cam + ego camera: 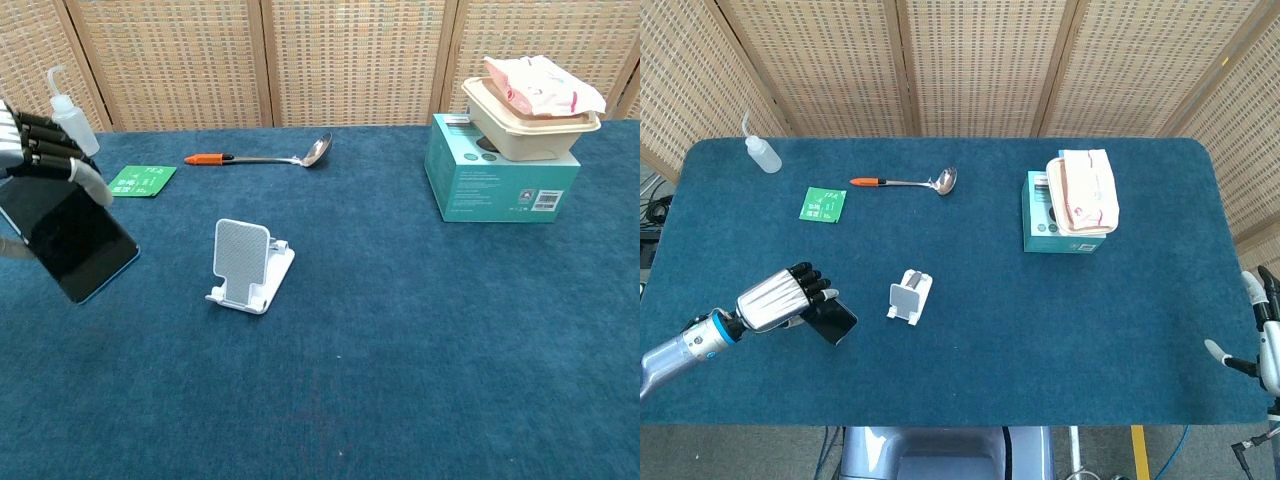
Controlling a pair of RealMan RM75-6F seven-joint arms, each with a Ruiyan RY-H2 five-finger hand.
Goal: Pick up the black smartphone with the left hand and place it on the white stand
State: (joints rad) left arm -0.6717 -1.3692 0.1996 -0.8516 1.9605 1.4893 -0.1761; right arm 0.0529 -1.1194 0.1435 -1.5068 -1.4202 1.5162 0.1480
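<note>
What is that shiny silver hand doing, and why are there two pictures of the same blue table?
That is a robot's left hand, steered by a person. It holds a black smartphone up above the blue table. One picture looks down from the robot's head, the other looks forward from its chest. Its right hand waits at the table's right edge. On the table are a white stand for the phone, a spoon, a squeeze bottle, a green packet and a teal box with a tray on top.

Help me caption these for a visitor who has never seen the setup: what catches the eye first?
The left robot hand holding the black smartphone above the blue table, at the left. Beside it stands the white stand, empty. Far right, a teal box carries a beige container.
</note>
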